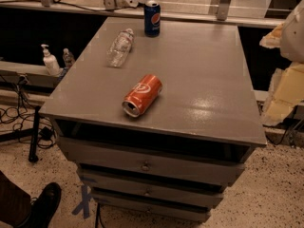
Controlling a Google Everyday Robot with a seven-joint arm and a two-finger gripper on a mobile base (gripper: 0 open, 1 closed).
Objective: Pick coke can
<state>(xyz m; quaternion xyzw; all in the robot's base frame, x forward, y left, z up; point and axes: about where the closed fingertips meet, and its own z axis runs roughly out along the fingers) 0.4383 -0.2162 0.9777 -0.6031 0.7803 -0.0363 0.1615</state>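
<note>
Coke can (142, 95) lies on its side on the grey desk (209, 65), close to the front edge and a little toward the picture's left of the middle. One silver end points at the front edge, the white swirl logo faces up, and nothing touches it. Farther back and to the left, a clear plastic bottle (120, 47) also lies on its side, well apart from the coke can. A dark blue Pepsi can (152, 18) stands upright at the desk's far edge, near the bottle's top end. Below the desktop, three drawers (147, 165) with small knobs are stacked. A white pump bottle (50, 61) stands on a ledge off the desk's left side, and a dark shoe (45, 203) shows on the speckled floor at the lower left. The pincer (284, 89) appears only as pale shapes at the picture's right edge, beyond the desk and well apart from the coke can; whether it is released or clenched cannot be told.
</note>
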